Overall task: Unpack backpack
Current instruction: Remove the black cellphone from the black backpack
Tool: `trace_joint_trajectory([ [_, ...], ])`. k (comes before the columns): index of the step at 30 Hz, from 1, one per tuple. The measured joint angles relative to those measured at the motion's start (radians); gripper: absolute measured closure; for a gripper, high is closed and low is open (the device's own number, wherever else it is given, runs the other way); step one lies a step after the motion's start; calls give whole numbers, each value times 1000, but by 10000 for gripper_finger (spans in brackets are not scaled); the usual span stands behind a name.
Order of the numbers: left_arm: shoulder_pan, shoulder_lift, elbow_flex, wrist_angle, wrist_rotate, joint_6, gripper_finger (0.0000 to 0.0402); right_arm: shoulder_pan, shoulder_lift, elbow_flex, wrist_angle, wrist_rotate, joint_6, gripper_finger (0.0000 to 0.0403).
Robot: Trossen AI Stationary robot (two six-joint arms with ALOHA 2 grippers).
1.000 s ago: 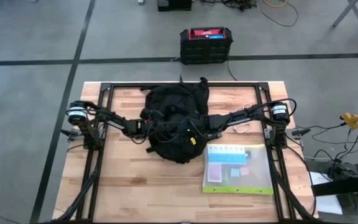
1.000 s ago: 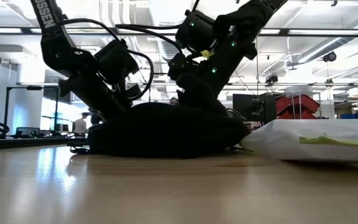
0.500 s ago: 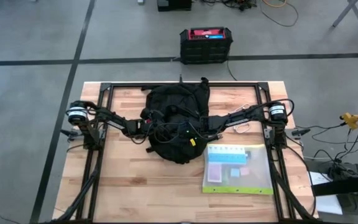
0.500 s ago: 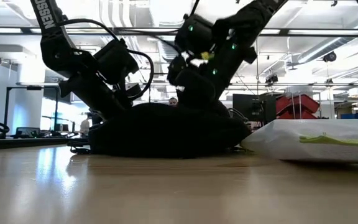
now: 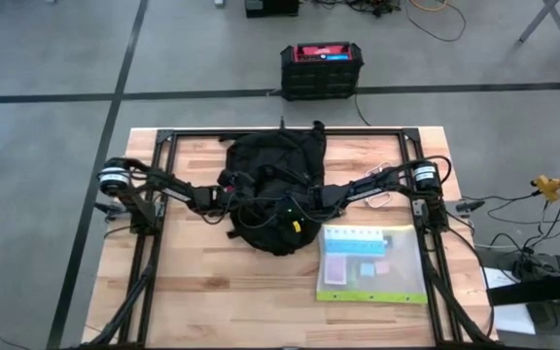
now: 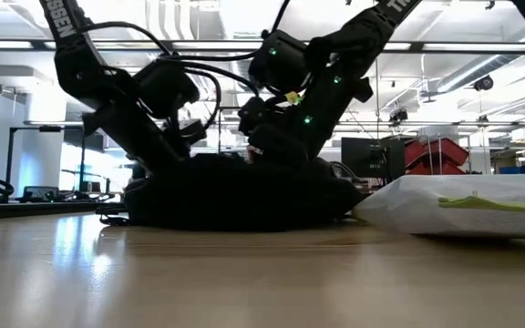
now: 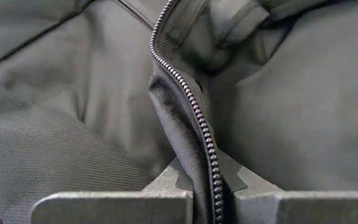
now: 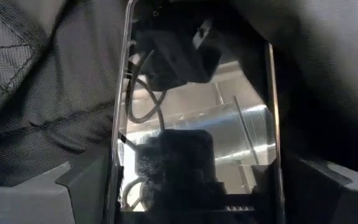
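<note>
Even overhead light — low view backlit, arms silhouetted; glare streaks the table point(image 6: 80, 246).

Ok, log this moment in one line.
left gripper: pinching backpack zipper edge | right gripper: around glossy flat device in backpack | pouch: on table

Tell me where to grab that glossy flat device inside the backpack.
Grip the glossy flat device across its two long thin edges, coming end-on through the backpack opening, the way the right hand is lined up. Its broad face looks slick and lies against fabric, so the edges likely offer the only purchase. The left hand pinches the zipper edge beside the opening.
</note>
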Motion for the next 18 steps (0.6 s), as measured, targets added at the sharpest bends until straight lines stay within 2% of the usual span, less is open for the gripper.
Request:
trace_joint_trajectory([
  [10, 0, -246, -48, -65, -9, 82, 401, -3, -75, -8, -44, 26, -164, 66],
  [18, 33, -292, -117, -62, -24, 7, 401, 31, -171, -9, -37, 76, -353, 66],
])
